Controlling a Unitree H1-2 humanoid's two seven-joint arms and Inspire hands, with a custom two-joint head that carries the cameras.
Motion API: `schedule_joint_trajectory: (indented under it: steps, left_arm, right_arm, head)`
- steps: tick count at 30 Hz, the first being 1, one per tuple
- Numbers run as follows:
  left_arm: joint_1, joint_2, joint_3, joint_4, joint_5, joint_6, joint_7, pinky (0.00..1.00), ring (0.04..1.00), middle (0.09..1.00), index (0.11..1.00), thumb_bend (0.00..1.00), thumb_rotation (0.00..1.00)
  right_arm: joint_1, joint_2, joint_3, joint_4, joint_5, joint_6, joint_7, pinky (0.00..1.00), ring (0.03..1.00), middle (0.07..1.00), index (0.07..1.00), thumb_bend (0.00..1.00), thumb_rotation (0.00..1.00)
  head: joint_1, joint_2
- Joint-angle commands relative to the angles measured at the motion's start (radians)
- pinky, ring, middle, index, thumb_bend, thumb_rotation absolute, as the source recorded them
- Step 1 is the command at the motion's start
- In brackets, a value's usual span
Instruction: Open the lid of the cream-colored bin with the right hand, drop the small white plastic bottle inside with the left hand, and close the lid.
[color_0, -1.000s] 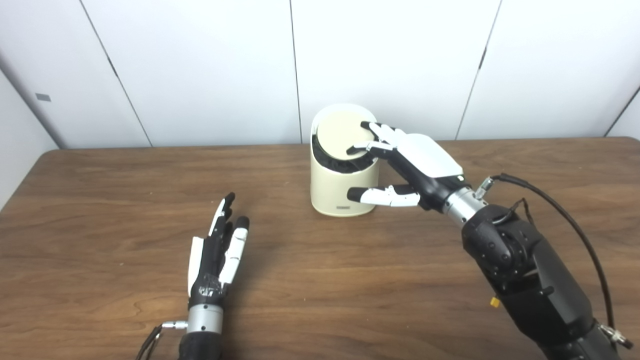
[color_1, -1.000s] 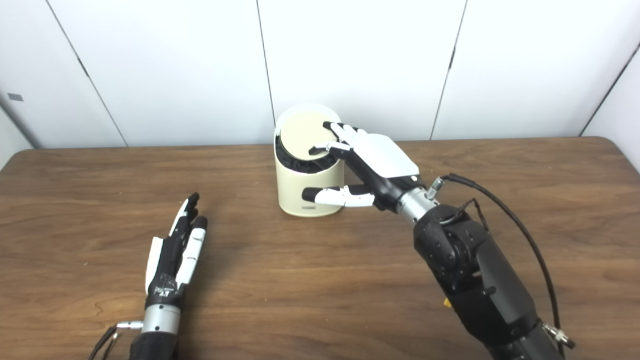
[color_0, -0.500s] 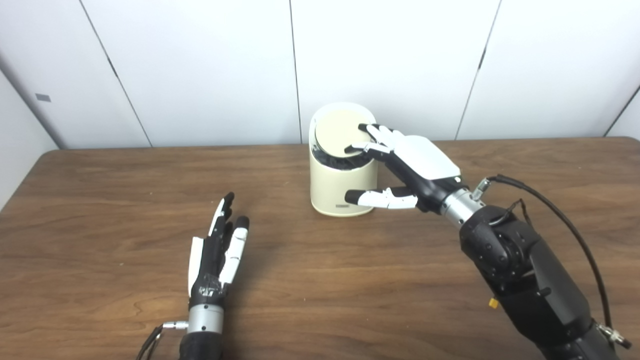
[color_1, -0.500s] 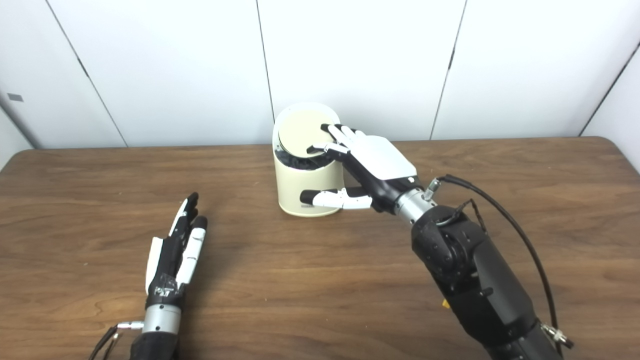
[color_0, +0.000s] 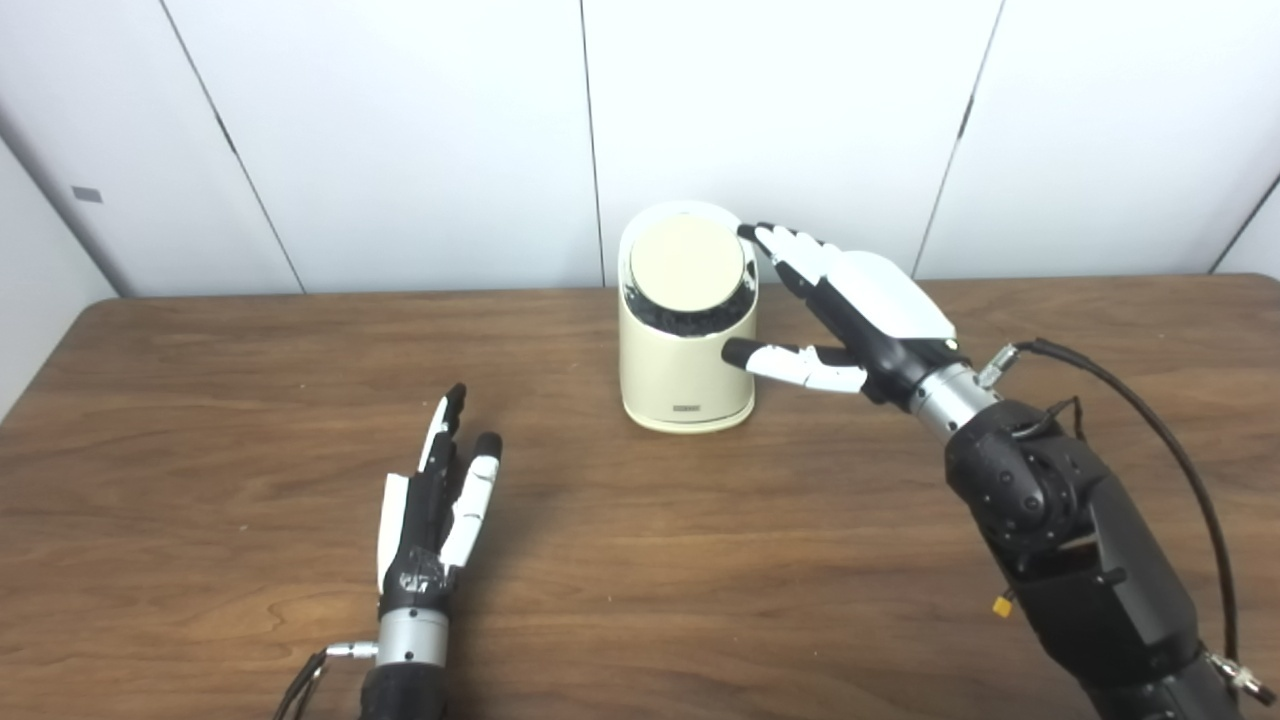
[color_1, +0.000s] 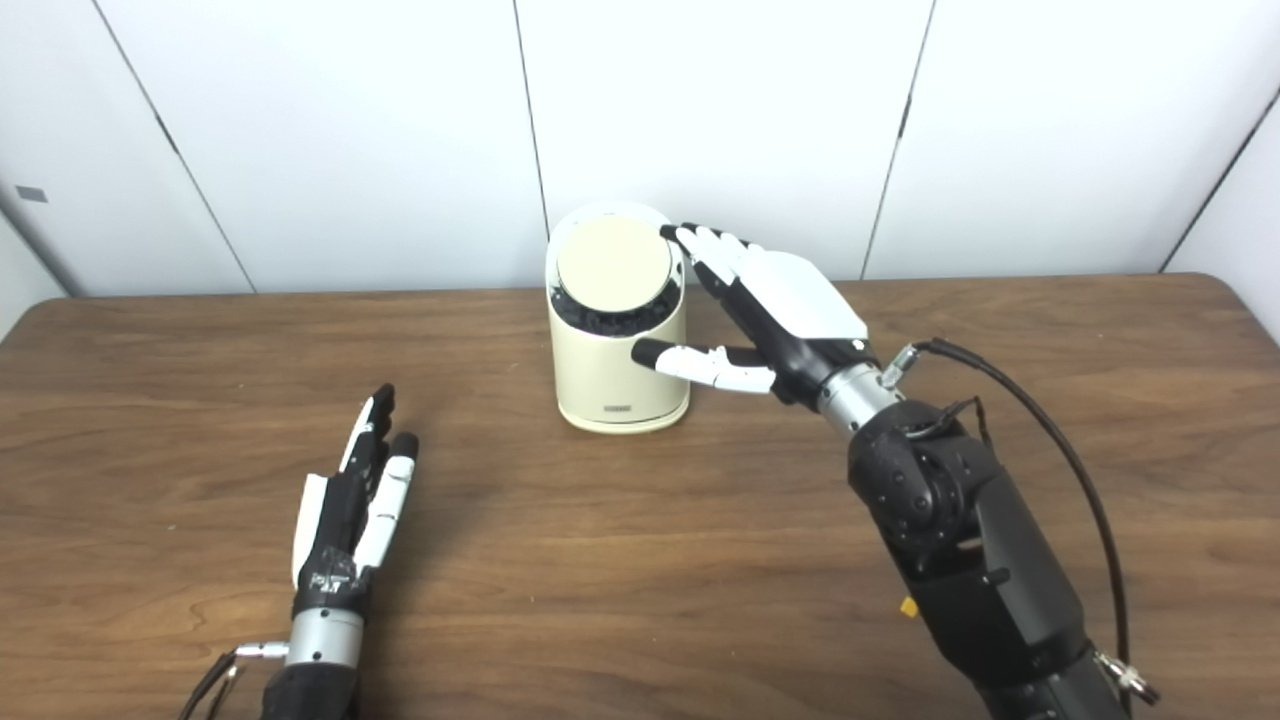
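Observation:
The cream-colored bin (color_0: 686, 375) stands at the back middle of the wooden table (color_0: 200, 400). Its round lid (color_0: 686, 264) sits sloping down toward the front in the rim, with a dark gap showing under its front edge. My right hand (color_0: 850, 300) is open beside the bin's right side, fingertips near the top rim, thumb against the bin's wall. My left hand (color_0: 435, 505) is held open and upright above the table at the front left, holding nothing. No white bottle shows in either view.
White wall panels (color_0: 400, 140) stand right behind the table's far edge. A black cable (color_0: 1150, 420) loops off the right forearm.
The right hand's fingers have come off the lid and moved right and up. The lid has swung back to its slope toward the front. The left hand has not moved.

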Motion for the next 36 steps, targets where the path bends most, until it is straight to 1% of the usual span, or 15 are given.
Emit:
schedule_joint_trajectory:
  steps: [1, 7, 10, 12, 16, 18, 22, 24, 27, 28, 29, 31, 33, 34, 36]
  left_arm:
    - [0.026, -0.016, -0.009, 0.038, -0.001, -0.004, 0.012, 1.0, 0.999, 0.99, 0.994, 0.61, 0.89]
    - [0.022, -0.012, -0.008, 0.048, 0.007, -0.008, 0.016, 1.0, 0.996, 0.99, 0.991, 0.61, 0.89]
    - [0.02, -0.009, -0.005, 0.049, 0.001, -0.014, 0.014, 1.0, 0.994, 0.986, 0.99, 0.61, 0.89]
    - [0.02, -0.007, -0.002, 0.049, -0.008, -0.017, 0.011, 1.0, 0.993, 0.985, 0.99, 0.61, 0.89]
    - [0.016, -0.004, 0.007, 0.048, -0.034, -0.024, 0.003, 0.95, 0.977, 0.977, 0.988, 0.61, 0.89]
    - [0.015, -0.001, 0.011, 0.05, -0.047, -0.03, -0.001, 0.94, 0.972, 0.973, 0.988, 0.6, 0.89]
    - [0.014, 0.005, 0.014, 0.049, -0.063, -0.036, -0.008, 0.95, 0.978, 0.977, 0.991, 0.6, 0.92]
    - [0.013, 0.006, 0.019, 0.048, -0.085, -0.036, -0.016, 0.96, 0.985, 0.982, 0.994, 0.59, 0.92]
    - [0.011, 0.01, 0.026, 0.053, -0.129, -0.047, -0.033, 0.98, 0.992, 0.991, 0.999, 0.59, 0.9]
    - [0.012, 0.009, 0.03, 0.049, -0.15, -0.041, -0.04, 0.99, 0.994, 0.993, 1.0, 0.59, 0.9]
    - [0.013, 0.007, 0.034, 0.045, -0.171, -0.037, -0.048, 1.0, 0.995, 0.993, 0.999, 0.6, 0.88]
    - [0.016, 0.005, 0.04, 0.04, -0.198, -0.035, -0.06, 1.0, 0.997, 0.993, 0.999, 0.59, 0.87]
    - [0.018, 0.005, 0.044, 0.036, -0.219, -0.033, -0.069, 1.0, 0.988, 0.989, 0.998, 0.59, 0.89]
    - [0.019, 0.005, 0.045, 0.031, -0.231, -0.026, -0.074, 1.0, 0.985, 0.989, 0.998, 0.58, 0.92]
    - [0.021, 0.008, 0.047, 0.024, -0.244, -0.02, -0.08, 1.0, 0.994, 0.996, 1.0, 0.58, 0.95]
  right_arm:
    - [-0.02, -0.004, -0.023, -0.042, 0.01, -0.017, -0.032, 1.0, 1.0, 1.0, 1.0, 0.55, 0.99]
    - [-0.001, -0.012, -0.05, -0.07, 0.008, -0.015, -0.038, 1.0, 1.0, 1.0, 1.0, 0.58, 1.0]
    - [0.02, -0.016, -0.074, -0.086, 0.014, -0.01, -0.046, 1.0, 1.0, 1.0, 1.0, 0.56, 1.0]
    - [0.043, -0.013, -0.099, -0.095, 0.037, 0.002, -0.047, 0.99, 1.0, 1.0, 1.0, 0.56, 1.0]
    - [0.103, -0.014, -0.155, -0.11, 0.119, 0.024, -0.034, 0.97, 1.0, 1.0, 1.0, 0.57, 1.0]
    - [0.133, -0.007, -0.183, -0.111, 0.165, 0.039, -0.038, 0.97, 1.0, 1.0, 1.0, 0.56, 1.0]
    - [0.191, 0.0, -0.22, -0.108, 0.229, 0.06, -0.048, 0.96, 1.0, 1.0, 1.0, 0.58, 1.0]
    - [0.215, 0.006, -0.236, -0.106, 0.269, 0.058, -0.054, 0.95, 0.993, 1.0, 1.0, 0.57, 1.0]
    - [0.254, 0.033, -0.277, -0.081, 0.377, 0.027, -0.074, 0.96, 0.991, 1.0, 1.0, 0.57, 1.0]
    - [0.265, 0.044, -0.29, -0.07, 0.414, 0.021, -0.079, 0.97, 0.994, 1.0, 1.0, 0.57, 1.0]
    - [0.274, 0.056, -0.302, -0.063, 0.45, 0.024, -0.081, 0.98, 0.997, 1.0, 1.0, 0.61, 1.0]
    - [0.286, 0.077, -0.316, -0.055, 0.501, 0.032, -0.087, 1.0, 1.0, 1.0, 1.0, 0.66, 1.0]
    - [0.295, 0.092, -0.321, -0.048, 0.529, 0.035, -0.098, 1.0, 1.0, 1.0, 1.0, 0.64, 1.0]
    - [0.3, 0.097, -0.323, -0.039, 0.54, 0.032, -0.103, 1.0, 1.0, 1.0, 1.0, 0.63, 1.0]
    - [0.303, 0.108, -0.33, -0.023, 0.566, 0.023, -0.113, 1.0, 1.0, 1.0, 1.0, 0.63, 1.0]
  head:
    - [0.0, 0.0]
    - [-0.005, -0.003]
    - [-0.012, -0.002]
    - [-0.012, -0.002]
    - [-0.016, 0.0]
    - [-0.018, 0.001]
    - [-0.022, 0.001]
    - [-0.021, 0.003]
    - [-0.025, 0.003]
    - [-0.023, 0.004]
    - [-0.019, 0.002]
    - [-0.015, 0.002]
    - [-0.013, 0.001]
    - [-0.012, 0.0]
    - [-0.01, 0.003]
